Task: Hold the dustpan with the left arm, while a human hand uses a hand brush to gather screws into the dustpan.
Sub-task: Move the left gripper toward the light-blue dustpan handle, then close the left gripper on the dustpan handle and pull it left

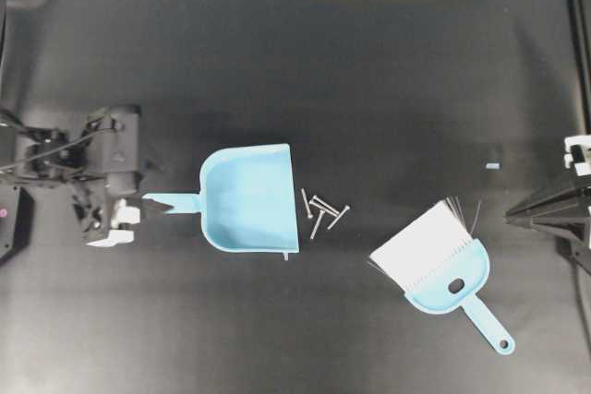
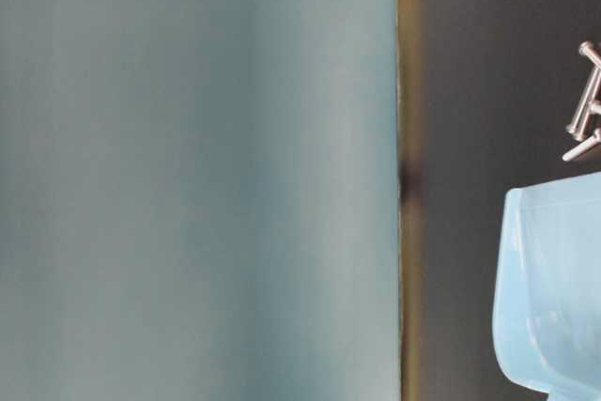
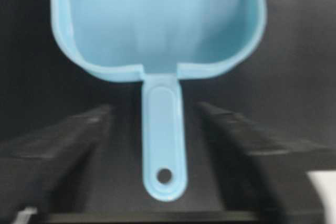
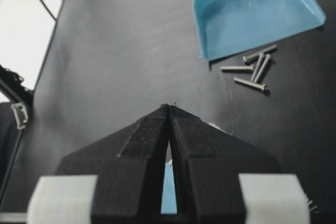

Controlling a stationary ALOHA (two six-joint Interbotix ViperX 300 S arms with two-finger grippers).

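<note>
My left gripper (image 3: pixel 164 129) is standing wide open, its two dark fingers (image 3: pixel 63 140) spread on either side of the dustpan (image 1: pixel 247 198) handle without touching it. From my left wrist camera the slim handle with its round hole is lying in the gap between the fingers, clear space on both sides, so I am gripping nothing at this moment. Seen from overhead, the tips are sitting right at the handle's end, on the left part of the black table (image 1: pixel 295 71).

My right gripper (image 4: pixel 169 109) is pressed closed, its tips meeting in a point, holding nothing, and it is waiting at the far right edge of the overhead view.

The dustpan is lying flat with its wide mouth facing away from my left gripper. Nothing is lying inside it that I can see. The screws (image 1: pixel 323 211) are lying in a loose, crossed cluster on the table just outside the mouth, close to its edge but not in the pan.

The hand brush (image 1: pixel 439 265) is resting on the table well beyond the screws, white bristles fanned toward them, handle pointing away. A tiny pale blue fleck (image 1: pixel 492 165) is lying apart near my right gripper.
</note>
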